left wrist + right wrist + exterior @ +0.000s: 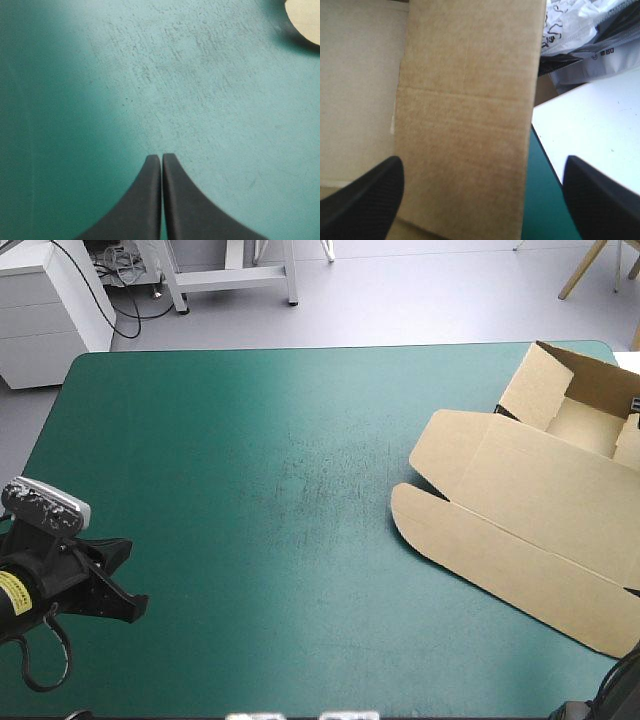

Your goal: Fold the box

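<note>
Box (585, 410) x1, lid (520, 530) flat; L pincer (161, 158) pressed together, R pincer (482, 165) spread.

Box (530, 520) brown; cover (230, 500) teal-green, faintly scuffed; left gripper (161, 156) black.

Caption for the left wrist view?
Left gripper shut over the teal-green cover, a rounded box flap ahead.

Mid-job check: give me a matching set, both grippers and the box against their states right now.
Things:
1. left gripper
2. right gripper
3. box

States:
A. open, facing a brown panel close ahead
B. walls raised at the far end, lid lying flat
C. shut, over the bare table

Pairs: 1-C, 2-A, 3-B
</note>
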Controlling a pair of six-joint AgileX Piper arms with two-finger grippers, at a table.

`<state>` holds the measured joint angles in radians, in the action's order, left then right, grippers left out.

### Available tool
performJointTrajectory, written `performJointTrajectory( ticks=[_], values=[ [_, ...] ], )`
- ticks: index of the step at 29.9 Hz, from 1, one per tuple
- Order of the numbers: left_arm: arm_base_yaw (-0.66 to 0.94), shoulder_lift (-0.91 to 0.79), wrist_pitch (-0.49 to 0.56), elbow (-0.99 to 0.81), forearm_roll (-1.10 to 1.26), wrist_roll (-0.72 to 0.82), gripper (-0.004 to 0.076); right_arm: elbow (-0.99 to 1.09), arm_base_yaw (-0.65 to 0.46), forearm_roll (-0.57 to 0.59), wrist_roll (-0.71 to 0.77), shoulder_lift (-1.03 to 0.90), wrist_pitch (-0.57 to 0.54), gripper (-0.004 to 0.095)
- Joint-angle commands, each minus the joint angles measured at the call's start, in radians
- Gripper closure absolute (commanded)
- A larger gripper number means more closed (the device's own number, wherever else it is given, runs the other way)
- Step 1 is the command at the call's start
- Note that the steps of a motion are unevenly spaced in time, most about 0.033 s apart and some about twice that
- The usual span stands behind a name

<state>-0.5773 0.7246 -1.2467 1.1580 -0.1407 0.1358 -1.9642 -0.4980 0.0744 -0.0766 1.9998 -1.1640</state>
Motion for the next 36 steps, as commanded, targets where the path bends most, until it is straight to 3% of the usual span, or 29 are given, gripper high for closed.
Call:
performJointTrajectory(
  ticks=[1, 16, 19, 22, 23, 24, 25, 29, 36],
  values=[
    [-0.008, 0.001, -0.018, 0.019, -0.004, -0.001, 0.0734, -0.032, -0.01, 0.017, 0.004, -0.06, -0.024, -0.0024],
    [-0.008, 0.001, -0.045, 0.019, 0.061, 0.002, 0.0734, 0.044, -0.004, -0.392, -0.161, -0.31, -0.039, 0.0034],
    [-0.008, -0.001, -0.035, 0.019, 0.049, 0.002, 0.0734, 0.115, 0.014, -0.445, -0.202, -0.383, -0.039, 0.0185],
    [-0.008, -0.012, -0.004, 0.016, 0.033, -0.003, 0.0734, 0.173, 0.053, -0.47, -0.235, -0.454, -0.007, 0.0539],
    [-0.008, -0.025, 0.024, 0.007, 0.03, -0.003, 0.0734, 0.197, 0.076, -0.478, -0.251, -0.478, 0.018, 0.0725],
    [-0.008, -0.038, 0.053, -0.008, 0.028, -0.003, 0.0734, 0.213, 0.094, -0.481, -0.26, -0.499, 0.031, 0.085],
    [-0.008, -0.058, 0.09, -0.027, 0.028, -0.003, 0.0734, 0.232, 0.119, -0.481, -0.274, -0.52, 0.045, 0.092],
    [-0.008, -0.14, 0.173, -0.119, 0.045, 0.001, 0.0734, 0.307, 0.218, -0.476, -0.306, -0.596, 0.09, 0.0908],
    [-0.008, -0.276, 0.253, -0.262, 0.047, -0.002, 0.0734, 0.523, 0.374, -0.476, -0.364, -0.8, 0.266, 0.0908]
  ],
)
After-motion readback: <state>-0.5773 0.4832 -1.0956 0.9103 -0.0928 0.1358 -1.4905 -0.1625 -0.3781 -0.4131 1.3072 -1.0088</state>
